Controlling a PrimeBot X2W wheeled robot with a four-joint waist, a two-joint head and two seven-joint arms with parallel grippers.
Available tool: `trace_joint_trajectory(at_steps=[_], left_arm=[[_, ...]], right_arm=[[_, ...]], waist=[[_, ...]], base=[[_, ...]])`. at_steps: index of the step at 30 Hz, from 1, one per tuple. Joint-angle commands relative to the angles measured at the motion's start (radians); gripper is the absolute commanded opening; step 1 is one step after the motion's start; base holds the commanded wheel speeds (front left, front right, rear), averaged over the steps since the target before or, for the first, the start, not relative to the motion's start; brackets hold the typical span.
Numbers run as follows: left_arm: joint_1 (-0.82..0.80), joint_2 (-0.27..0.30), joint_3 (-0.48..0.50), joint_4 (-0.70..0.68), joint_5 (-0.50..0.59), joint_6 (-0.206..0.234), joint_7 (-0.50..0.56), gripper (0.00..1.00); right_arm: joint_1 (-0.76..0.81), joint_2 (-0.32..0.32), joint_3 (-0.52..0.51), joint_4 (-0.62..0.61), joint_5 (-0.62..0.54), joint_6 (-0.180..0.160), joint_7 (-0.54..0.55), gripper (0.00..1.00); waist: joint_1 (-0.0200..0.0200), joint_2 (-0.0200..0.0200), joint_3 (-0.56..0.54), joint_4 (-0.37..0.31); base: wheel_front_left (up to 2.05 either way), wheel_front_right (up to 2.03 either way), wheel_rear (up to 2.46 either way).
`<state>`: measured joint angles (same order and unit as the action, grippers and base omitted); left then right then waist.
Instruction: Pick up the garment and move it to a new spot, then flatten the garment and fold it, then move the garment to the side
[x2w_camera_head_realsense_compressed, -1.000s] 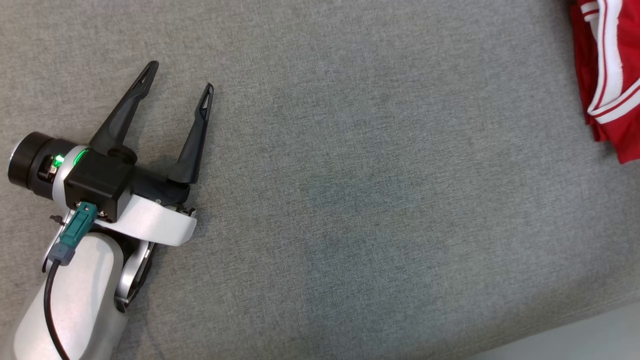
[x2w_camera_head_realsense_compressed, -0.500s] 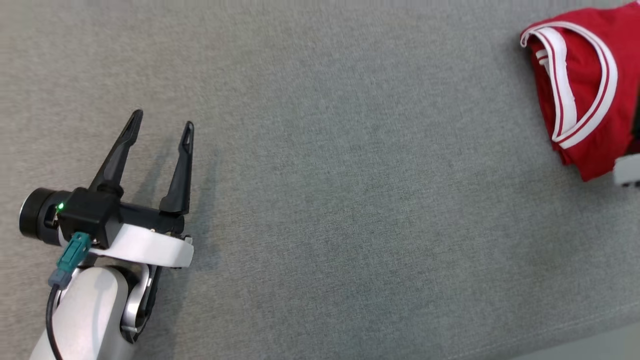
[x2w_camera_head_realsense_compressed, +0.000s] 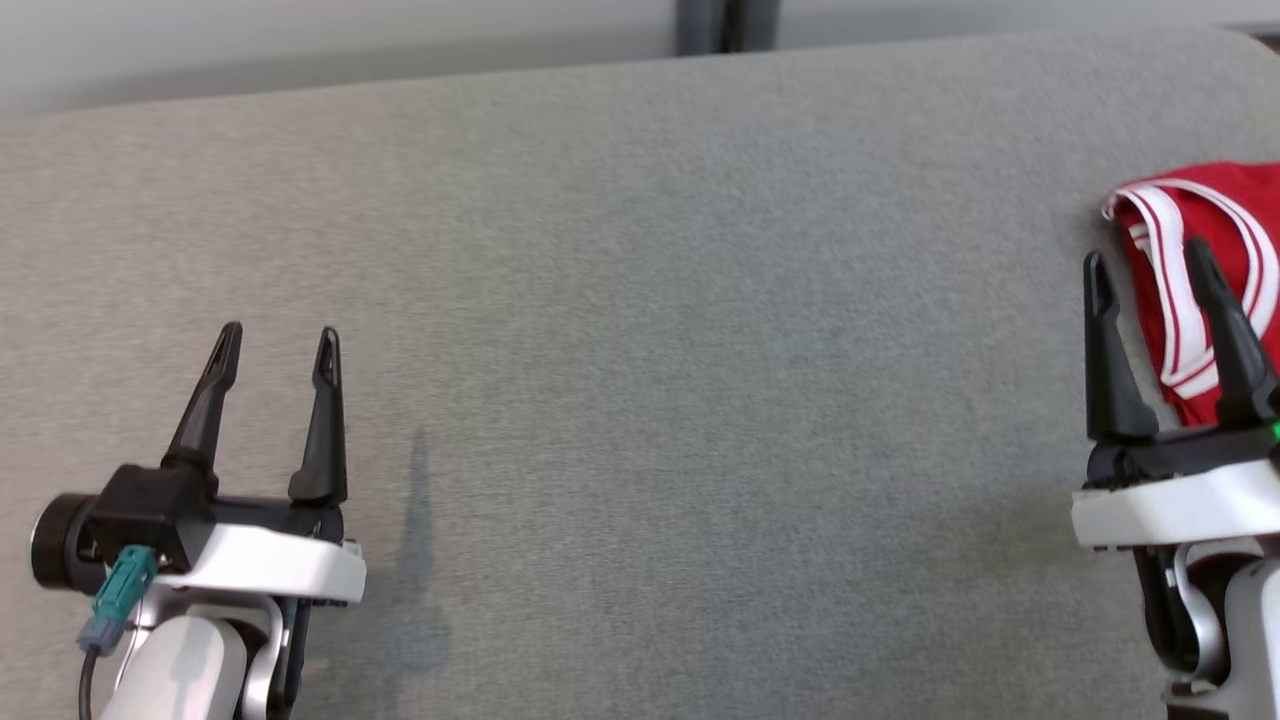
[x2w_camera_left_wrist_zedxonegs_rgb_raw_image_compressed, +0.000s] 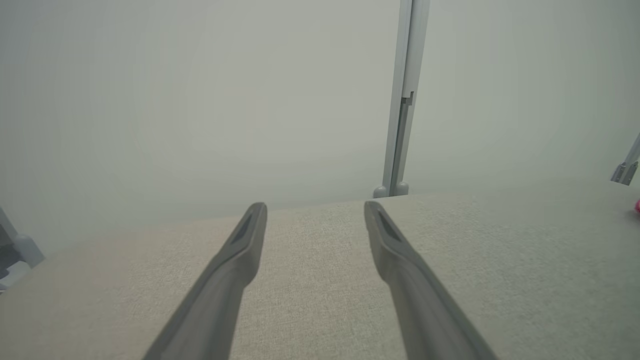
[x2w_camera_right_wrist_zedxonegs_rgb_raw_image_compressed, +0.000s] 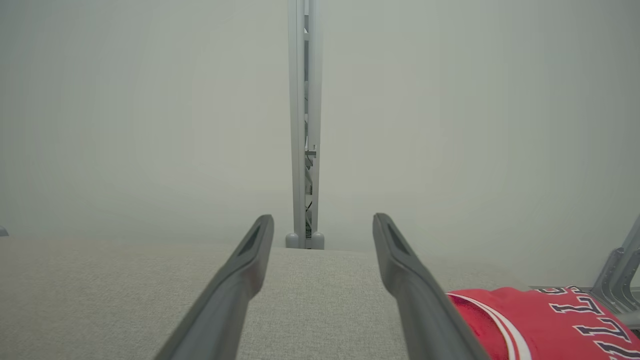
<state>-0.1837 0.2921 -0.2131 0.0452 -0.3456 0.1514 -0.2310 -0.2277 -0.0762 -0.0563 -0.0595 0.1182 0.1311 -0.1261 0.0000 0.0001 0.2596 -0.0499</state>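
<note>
A folded red garment (x2w_camera_head_realsense_compressed: 1215, 215) with white stripes lies at the far right of the grey table (x2w_camera_head_realsense_compressed: 660, 330), cut off by the head view's edge. In the right wrist view the garment (x2w_camera_right_wrist_zedxonegs_rgb_raw_image_compressed: 545, 322) shows dark lettering at the lower right. My right gripper (x2w_camera_head_realsense_compressed: 1148, 260) stands open at the lower right, its fingers in front of the garment's left edge, nothing held between them. The right gripper (x2w_camera_right_wrist_zedxonegs_rgb_raw_image_compressed: 322, 222) points toward the table's far edge. Over bare fabric at the lower left my left gripper (x2w_camera_head_realsense_compressed: 276, 340) is open and holds nothing; the left gripper (x2w_camera_left_wrist_zedxonegs_rgb_raw_image_compressed: 315, 207) looks across the tabletop.
The table's far edge runs along the top of the head view, with a pale wall and a grey vertical post (x2w_camera_head_realsense_compressed: 725, 25) behind it. The post (x2w_camera_right_wrist_zedxonegs_rgb_raw_image_compressed: 304, 125) also stands beyond the edge. A metal frame leg (x2w_camera_right_wrist_zedxonegs_rgb_raw_image_compressed: 620, 270) rises at the right behind the garment.
The camera has tilted up, bringing the table's far edge and my right gripper into view. My left gripper's fingers are still fully open and now point straight up the view.
</note>
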Motion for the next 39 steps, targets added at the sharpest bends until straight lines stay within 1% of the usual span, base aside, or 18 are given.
trace_joint_trajectory(at_steps=[1,5,11,23,39], left_arm=[[0.013,0.000,0.004,0.000,-0.006,0.006,-0.004,1.00],[0.049,0.006,0.000,0.003,-0.013,0.006,0.003,1.00],[0.096,0.007,-0.017,0.006,-0.014,0.012,0.018,1.00],[0.173,0.019,-0.041,-0.018,-0.019,0.028,0.065,1.00],[0.206,0.036,-0.054,-0.043,-0.021,0.045,0.099,1.00]], right_arm=[[0.020,-0.001,-0.002,-0.008,0.001,-0.001,0.009,1.00],[0.079,0.007,-0.010,-0.017,-0.005,-0.001,0.039,1.00],[0.158,0.015,-0.018,-0.006,-0.005,-0.001,0.062,1.00],[0.249,0.022,-0.040,0.025,0.007,-0.001,0.083,1.00],[0.280,0.024,-0.044,0.032,0.023,-0.001,0.086,1.00]], waist=[[0.0000,-0.0001,-0.043,0.043],[0.0000,-0.0001,-0.082,0.070],[0.0000,-0.0001,-0.141,0.086],[0.0000,-0.0001,-0.221,0.078],[0.0000,-0.0001,-0.254,0.071]], base=[[0.00,0.00,0.00],[0.00,0.00,0.00],[0.00,0.00,0.00],[0.00,0.00,0.00],[0.00,0.00,0.00]])
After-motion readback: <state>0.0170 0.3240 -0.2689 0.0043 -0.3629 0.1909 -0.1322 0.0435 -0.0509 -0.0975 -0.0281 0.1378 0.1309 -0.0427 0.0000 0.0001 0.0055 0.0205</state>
